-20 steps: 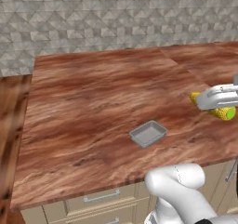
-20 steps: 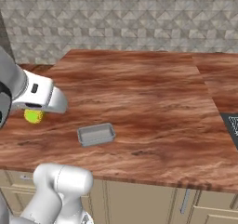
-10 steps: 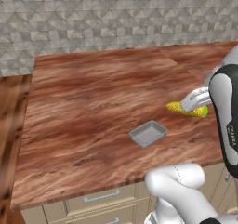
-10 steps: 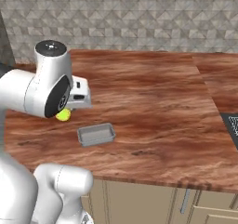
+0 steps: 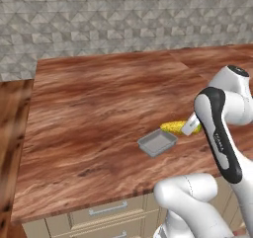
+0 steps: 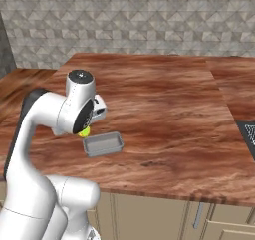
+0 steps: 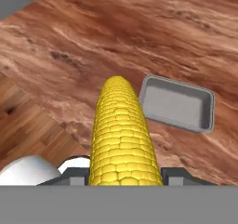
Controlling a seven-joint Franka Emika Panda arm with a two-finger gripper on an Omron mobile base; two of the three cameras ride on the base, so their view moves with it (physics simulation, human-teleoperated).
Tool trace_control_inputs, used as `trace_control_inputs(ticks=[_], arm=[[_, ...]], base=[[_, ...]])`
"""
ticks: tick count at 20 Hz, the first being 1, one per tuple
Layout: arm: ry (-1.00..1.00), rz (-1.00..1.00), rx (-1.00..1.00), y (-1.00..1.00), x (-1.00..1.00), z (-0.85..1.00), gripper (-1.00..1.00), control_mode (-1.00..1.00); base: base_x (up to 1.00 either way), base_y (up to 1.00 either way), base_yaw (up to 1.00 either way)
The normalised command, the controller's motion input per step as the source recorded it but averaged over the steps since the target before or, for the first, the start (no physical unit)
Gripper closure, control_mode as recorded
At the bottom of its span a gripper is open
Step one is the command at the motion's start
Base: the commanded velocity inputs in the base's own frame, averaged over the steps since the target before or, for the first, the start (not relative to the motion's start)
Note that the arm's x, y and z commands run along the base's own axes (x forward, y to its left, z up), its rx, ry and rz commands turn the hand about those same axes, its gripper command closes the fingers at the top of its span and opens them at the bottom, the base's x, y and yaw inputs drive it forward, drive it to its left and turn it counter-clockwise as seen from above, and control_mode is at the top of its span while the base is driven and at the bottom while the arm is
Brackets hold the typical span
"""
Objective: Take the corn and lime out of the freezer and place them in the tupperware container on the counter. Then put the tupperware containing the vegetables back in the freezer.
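Hand view: our gripper [image 7: 122, 174], fingers clamped on the corn [image 7: 122, 135], has swung beside the tupperware container [image 7: 178, 103]; drop-off looks close.

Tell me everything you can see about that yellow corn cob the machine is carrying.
The corn is a plump cob covered in neat rows of bright yellow kernels, tapering to a rounded tip. It is clamped in the tool, one finger on each side of its thick end, and sticks straight out from it. It is in the air above the counter, right beside the tupperware container, not yet in it. From the right side a greenish-yellow end peeks out below the arm.
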Motion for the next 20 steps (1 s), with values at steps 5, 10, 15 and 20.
trace_control_inputs(ticks=[5,10,15,20], arm=[[-0.08,0.54,-0.06,0.00,0.45,-0.24,1.00,-1.00],[0.00,0.54,-0.10,-0.03,0.57,-0.13,1.00,-1.00],[0.00,0.34,-0.12,-0.14,0.45,-0.17,1.00,-1.00],[0.00,0.19,-0.05,-0.03,0.34,-0.41,1.00,-1.00]], base=[[0.00,0.00,0.00],[0.00,0.00,0.00],[0.00,0.00,0.00],[0.00,0.00,0.00]])
